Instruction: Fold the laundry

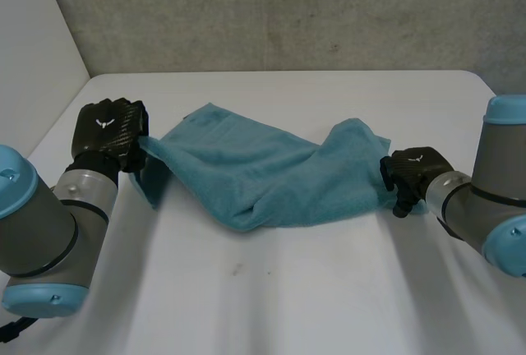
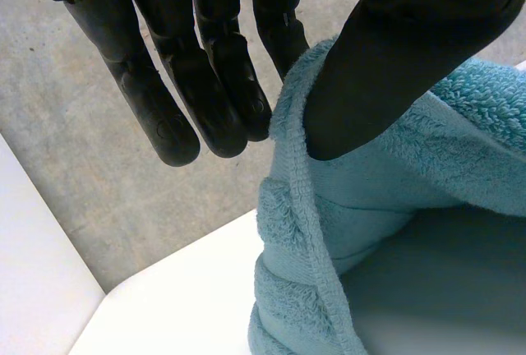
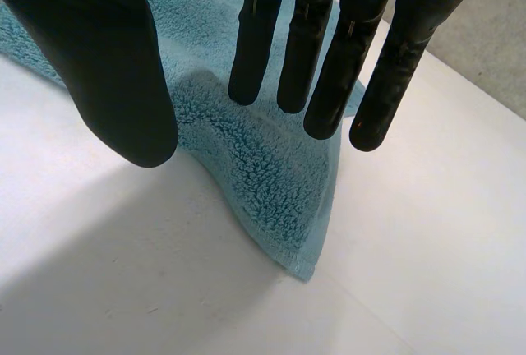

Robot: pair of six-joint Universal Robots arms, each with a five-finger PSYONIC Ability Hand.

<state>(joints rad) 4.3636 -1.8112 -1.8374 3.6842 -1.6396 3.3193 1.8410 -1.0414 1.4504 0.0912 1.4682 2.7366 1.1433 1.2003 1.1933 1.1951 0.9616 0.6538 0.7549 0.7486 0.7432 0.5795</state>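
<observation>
Now the towel (image 1: 263,178) on the table (image 1: 271,289) is pinched at its 9 o'clock end by the left hand (image 1: 107,135). The right hand (image 1: 415,172) is held open at 3 o'clock. Pulled from one end only, the towel could be bunched up.

Even, bright light, seemingly from overhead; soft shadow beneath the towel (image 1: 246,176).

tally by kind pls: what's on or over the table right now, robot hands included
teal towel: 1
black hands: 2 (left hand pinching one end of the towel, right hand open over the other end)
white table: 1
Total: 4
</observation>
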